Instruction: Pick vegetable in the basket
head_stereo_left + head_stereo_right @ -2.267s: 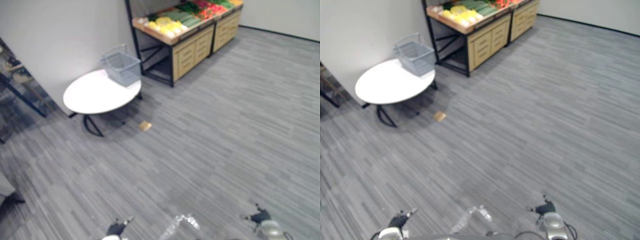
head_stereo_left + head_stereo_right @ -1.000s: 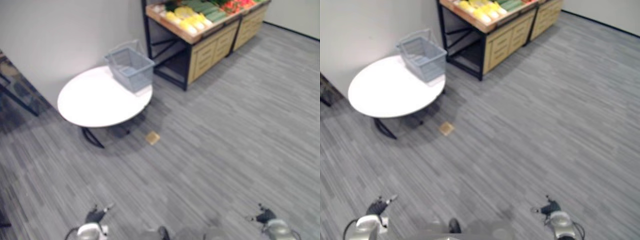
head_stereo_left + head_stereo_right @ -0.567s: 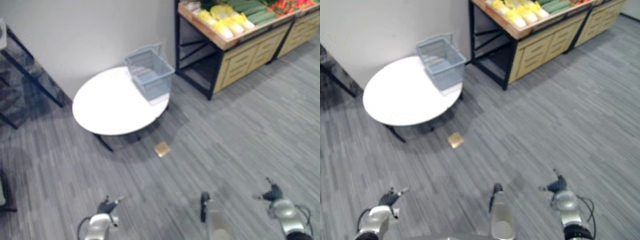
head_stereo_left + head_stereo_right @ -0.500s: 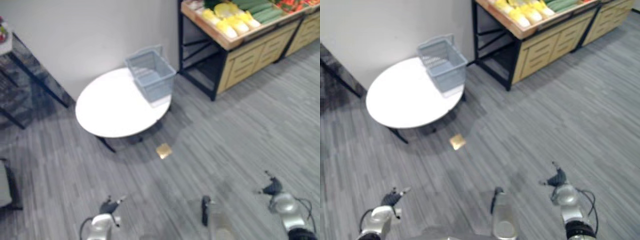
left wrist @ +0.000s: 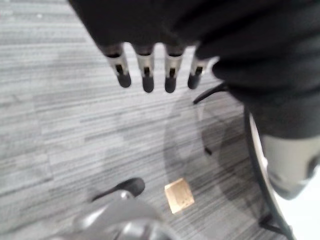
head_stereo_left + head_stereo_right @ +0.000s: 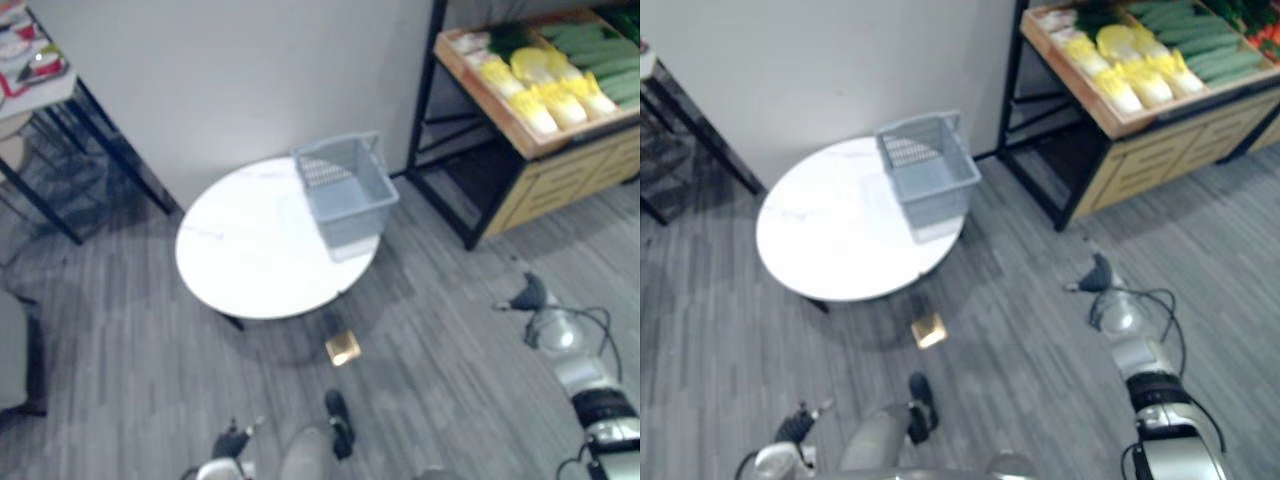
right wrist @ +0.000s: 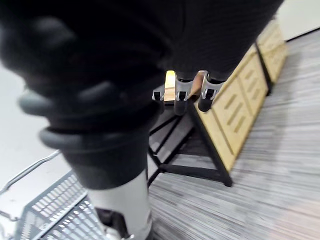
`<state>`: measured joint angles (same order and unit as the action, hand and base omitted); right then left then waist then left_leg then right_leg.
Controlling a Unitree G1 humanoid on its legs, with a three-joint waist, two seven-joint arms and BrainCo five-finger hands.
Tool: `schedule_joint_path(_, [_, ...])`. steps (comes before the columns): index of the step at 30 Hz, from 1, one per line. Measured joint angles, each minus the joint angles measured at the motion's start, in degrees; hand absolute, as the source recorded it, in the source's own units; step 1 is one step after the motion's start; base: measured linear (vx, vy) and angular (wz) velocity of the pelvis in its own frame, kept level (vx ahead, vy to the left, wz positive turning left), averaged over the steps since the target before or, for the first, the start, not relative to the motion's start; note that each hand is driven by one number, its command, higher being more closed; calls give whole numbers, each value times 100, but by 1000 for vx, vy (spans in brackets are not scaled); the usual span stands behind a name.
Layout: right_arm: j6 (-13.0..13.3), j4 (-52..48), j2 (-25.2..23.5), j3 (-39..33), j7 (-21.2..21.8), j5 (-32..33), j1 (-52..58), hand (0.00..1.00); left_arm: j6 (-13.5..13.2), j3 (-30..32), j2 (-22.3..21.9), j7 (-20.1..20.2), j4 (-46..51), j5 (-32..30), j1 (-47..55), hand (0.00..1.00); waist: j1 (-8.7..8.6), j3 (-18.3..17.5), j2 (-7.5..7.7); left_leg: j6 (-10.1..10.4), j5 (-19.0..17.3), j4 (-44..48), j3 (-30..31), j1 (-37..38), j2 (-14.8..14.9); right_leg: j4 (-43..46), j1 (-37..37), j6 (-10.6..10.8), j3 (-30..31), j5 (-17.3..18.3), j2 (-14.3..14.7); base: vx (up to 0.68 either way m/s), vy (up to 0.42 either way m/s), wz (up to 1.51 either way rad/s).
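Observation:
A grey wire basket (image 6: 345,190) stands empty on the right part of a round white table (image 6: 260,260). Vegetables lie on a wooden shelf stand (image 6: 1080,75) at the upper right: pale yellow cabbages (image 6: 545,85) and green cucumbers (image 6: 590,45). My right hand (image 6: 528,296) is stretched forward over the floor, between the table and the shelf stand. Its fingers (image 7: 192,95) are straight and hold nothing. My left hand (image 6: 798,428) hangs low near me, short of the table, its fingers (image 5: 145,75) straight and empty.
A small tan square (image 6: 343,348) lies on the grey floor just in front of the table. Wooden drawers (image 6: 560,180) sit under the shelf, beside its black frame. A dark-legged rack (image 6: 60,150) stands at the far left by the wall.
The camera has moved toward the table, so basket and table now sit mid-view and the shelf is closer. My right arm has risen and reached forward.

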<state>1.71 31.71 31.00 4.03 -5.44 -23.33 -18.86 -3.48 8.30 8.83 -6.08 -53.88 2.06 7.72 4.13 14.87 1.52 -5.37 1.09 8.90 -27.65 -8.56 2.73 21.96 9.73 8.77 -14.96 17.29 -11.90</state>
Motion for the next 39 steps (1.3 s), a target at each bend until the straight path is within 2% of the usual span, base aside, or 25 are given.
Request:
schedule_joint_path(1, [2,1,-63,75,-21,-65,-102,0,4,-41,-9,20,-4,-9,57,0,13,4,78,-39,-99,33,12,120,-82,574,-163,37,98,-52,-142,553,169,23])
schedule_joint_path(2, [5,0,-188,240,-60,-162,-336,0,44,-133,22,28,-27,-59,119,0,50,8,198,-116,-266,35,67,410,-242,1923,-627,121,349,-412,-417,530,113,38])
schedule_joint_path(3, [18,0,-227,448,-68,-171,-572,0,89,-175,45,25,-44,-63,113,0,55,16,200,-161,-398,13,198,711,-325,3101,-1004,103,534,-397,-538,507,75,48])
schedule_joint_path(4, [28,-3,-229,567,-76,-171,-683,0,92,-181,49,22,-40,-63,106,0,54,32,164,-165,-440,-14,296,870,-334,3446,-1126,7,542,-345,-530,482,22,65])
schedule_joint_path(5, [37,-9,-265,809,-104,-190,-930,0,88,-182,68,10,-35,-70,106,0,70,63,94,-142,-458,-167,474,1198,-329,3626,-1311,-227,470,-209,-512,421,-21,67])
schedule_joint_path(6, [99,-67,-292,991,-129,-264,-1173,0,88,-180,97,5,-32,-76,102,0,77,69,47,-141,-458,-331,604,1411,-302,3319,-1518,-424,390,-91,-487,392,-46,69])
schedule_joint_path(7, [154,-114,-290,1032,-141,-273,-1272,0,89,-180,113,4,-33,-91,85,0,72,69,36,-137,-458,-390,692,1466,-284,3027,-1635,-476,389,-61,-462,335,-107,81])
schedule_joint_path(9, [268,-181,-267,1046,-156,-273,-1600,0,93,-202,180,5,-83,-106,-69,0,48,84,-3,5,-477,-557,1123,1483,-166,1248,-2020,-482,629,-107,-267,351,-236,91])
schedule_joint_path(10, [259,-175,-264,1046,-155,-273,-1633,0,96,-224,191,4,-102,-107,-95,0,47,86,-10,59,-475,-579,1176,1481,-140,972,-2052,-442,696,-133,-231,318,-309,100])
schedule_joint_path(11, [240,-142,-246,1051,-151,-270,-1733,0,99,-341,263,9,-135,-108,-168,0,40,97,-8,357,-494,-600,1438,1478,-63,-192,-2063,-403,1040,-467,-149,206,-251,89])
schedule_joint_path(13, [234,60,-201,1182,-145,-268,-1969,0,92,-384,331,5,-156,-109,-168,0,59,98,80,723,-609,-509,1692,1476,-16,-1211,-2026,-360,1395,-1140,-168,245,-335,85])
schedule_joint_path(14, [218,123,-192,1256,-141,-268,-2069,0,96,-400,368,12,-184,-108,-164,0,55,126,127,843,-683,-431,1763,1459,-24,-1150,-2027,-204,1408,-1467,-215,237,-447,59])
schedule_joint_path(15, [217,206,-156,1347,-140,-268,-2225,0,103,-402,356,8,-231,-108,-136,0,71,165,53,1033,-802,-371,1834,1486,50,-917,-2038,-131,1326,-1916,-203,209,-460,43])
schedule_joint_path(17, [199,253,77,1553,-133,-271,-2629,0,84,-415,223,9,-213,-108,-106,0,29,240,-404,1203,-814,-281,1898,1334,508,-794,-2044,-344,926,-1718,112,228,-455,45])
schedule_joint_path(18, [189,260,157,1583,-130,-272,-2795,0,82,-407,225,10,-210,-107,-139,0,-30,281,-522,1270,-767,-259,1881,1264,585,-767,-2044,-377,812,-1701,152,177,-328,83])
schedule_joint_path(19, [141,315,366,1683,-132,-278,-3195,0,81,-370,242,-6,-203,-97,-196,0,-190,393,-627,1319,-622,-228,1889,1047,732,-743,-2048,-480,478,-1629,209,130,-264,82])
schedule_joint_path(20, [131,327,415,1683,-137,-281,-3331,0,77,-342,246,-19,-200,-94,-216,0,-207,437,-685,1303,-531,-207,1884,972,751,-716,-2056,-504,389,-1616,207,97,-243,89])
schedule_joint_path(22, [115,409,498,1718,-165,-294,-3860,0,40,-341,250,-65,-208,-59,-318,0,-209,691,-682,1236,-301,66,1892,671,805,-692,-2067,-592,160,-1526,193,41,-206,59])
schedule_joint_path(26, [144,652,462,2114,-174,-321,-4358,0,34,-340,163,-138,-168,-47,-359,0,-50,755,-714,1229,-126,14,1891,271,814,-688,-2427,-618,82,-1531,237,-3,-99,20])
schedule_joint_path(29, [142,989,422,2158,-175,-383,-4663,0,19,-363,51,-173,22,-45,-383,0,-11,965,-841,1246,-116,-400,1888,253,825,-700,-2611,-615,3,-1606,265,-10,21,11])
schedule_joint_path(33, [114,1227,462,2173,-184,-425,-5014,0,-58,-639,39,-215,278,-37,-423,0,4,1182,-840,1315,-54,-673,1865,64,775,-849,-2870,-598,15,-1789,259,-33,69,1])
schedule_joint_path(38, [113,1460,485,2187,-341,-430,-5340,0,-148,-867,53,-227,405,4,-556,0,65,1223,-870,1313,0,-668,1885,-305,763,-1003,-3157,-617,-5,-1944,270,-13,8,1])
schedule_joint_path(39, [108,1646,535,2241,-389,-429,-5531,100,-148,-880,69,-232,395,5,-668,0,84,1234,-883,1307,54,-674,1909,-475,762,-1035,-3290,-635,-35,-2001,269,-41,-8,17])
